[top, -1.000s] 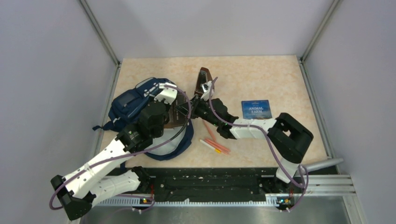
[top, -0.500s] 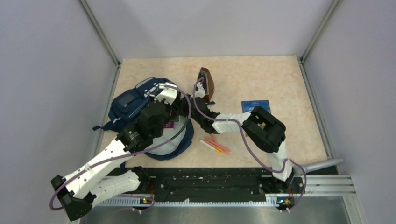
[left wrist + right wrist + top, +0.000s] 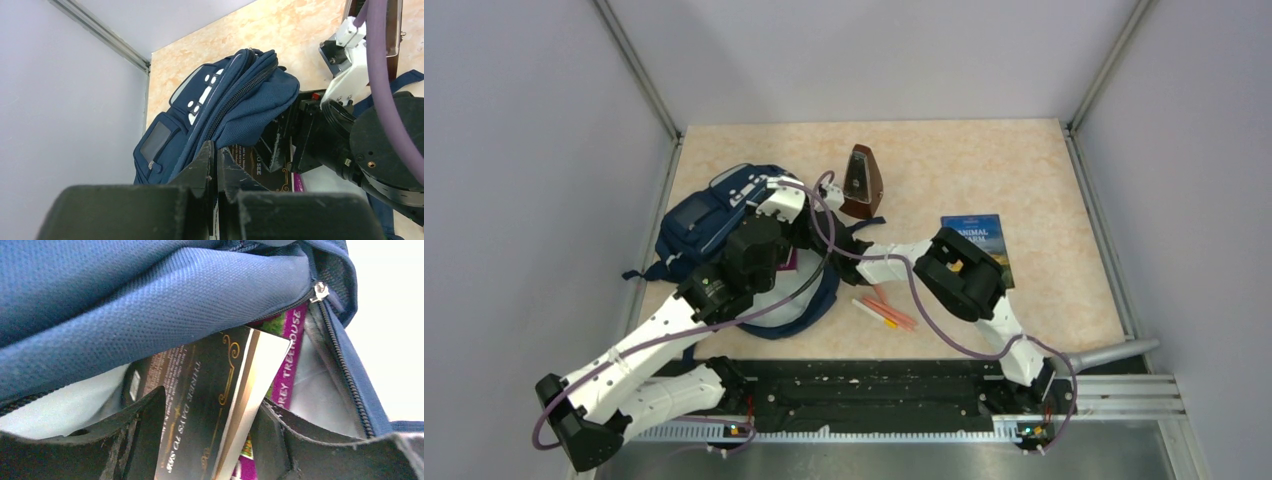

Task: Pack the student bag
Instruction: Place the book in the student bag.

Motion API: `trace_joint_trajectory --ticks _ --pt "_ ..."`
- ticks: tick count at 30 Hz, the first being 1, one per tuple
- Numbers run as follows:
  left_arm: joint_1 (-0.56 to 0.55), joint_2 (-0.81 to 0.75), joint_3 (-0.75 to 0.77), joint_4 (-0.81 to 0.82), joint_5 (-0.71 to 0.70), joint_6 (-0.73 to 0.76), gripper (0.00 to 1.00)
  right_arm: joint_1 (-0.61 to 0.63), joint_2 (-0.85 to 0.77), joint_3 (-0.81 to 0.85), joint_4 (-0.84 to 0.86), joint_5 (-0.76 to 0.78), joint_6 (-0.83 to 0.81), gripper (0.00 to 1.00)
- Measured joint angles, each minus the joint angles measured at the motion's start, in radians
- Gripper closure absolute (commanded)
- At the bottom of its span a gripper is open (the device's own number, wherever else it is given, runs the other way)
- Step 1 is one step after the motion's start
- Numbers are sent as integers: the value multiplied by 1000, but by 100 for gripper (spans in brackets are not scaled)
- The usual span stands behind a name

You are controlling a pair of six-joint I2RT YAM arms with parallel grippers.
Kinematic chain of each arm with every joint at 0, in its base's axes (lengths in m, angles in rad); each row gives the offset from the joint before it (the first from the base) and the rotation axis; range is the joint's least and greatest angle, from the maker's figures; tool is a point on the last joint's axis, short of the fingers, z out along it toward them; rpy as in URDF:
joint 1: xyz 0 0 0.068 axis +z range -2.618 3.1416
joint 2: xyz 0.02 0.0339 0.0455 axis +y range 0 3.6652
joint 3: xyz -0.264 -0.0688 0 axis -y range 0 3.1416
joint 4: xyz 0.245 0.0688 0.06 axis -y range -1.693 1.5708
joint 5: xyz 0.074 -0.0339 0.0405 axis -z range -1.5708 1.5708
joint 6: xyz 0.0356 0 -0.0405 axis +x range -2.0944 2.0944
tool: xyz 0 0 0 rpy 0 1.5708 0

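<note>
I read "TREEHOUSE" on the purple book (image 3: 289, 357) inside the navy backpack (image 3: 694, 225) at 9 o'clock; right jaws spread, left jaws pressed together.

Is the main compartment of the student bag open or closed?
Open: the zipper of the student bag is parted; a dark book and a purple book show inside.

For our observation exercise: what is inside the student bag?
Inside the student bag lie a dark book with gold lettering and, partly beneath it, a purple-spined book, on pale lining. The blue flap covers everything deeper.
</note>
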Motion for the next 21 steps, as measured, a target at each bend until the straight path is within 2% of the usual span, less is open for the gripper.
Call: trace_joint_trajectory --ticks 1,4,5,10,16,21 --pt "1 0 0 1 0 0 100 0 0 -8 3 0 -19 39" --pt "3 0 0 4 4 0 100 0 -9 -41 21 0 -75 15" --pt "4 0 -2 5 5 0 100 0 -21 -61 40 -5 -95 12" --pt "6 0 -9 8 8 0 100 3 -151 -196 39 8 -207 11" --pt "11 -1 -15 16 8 0 100 6 -387 -388 19 23 -310 11" --pt "13 -1 -19 24 6 0 100 5 -596 -513 -101 74 -396 5"
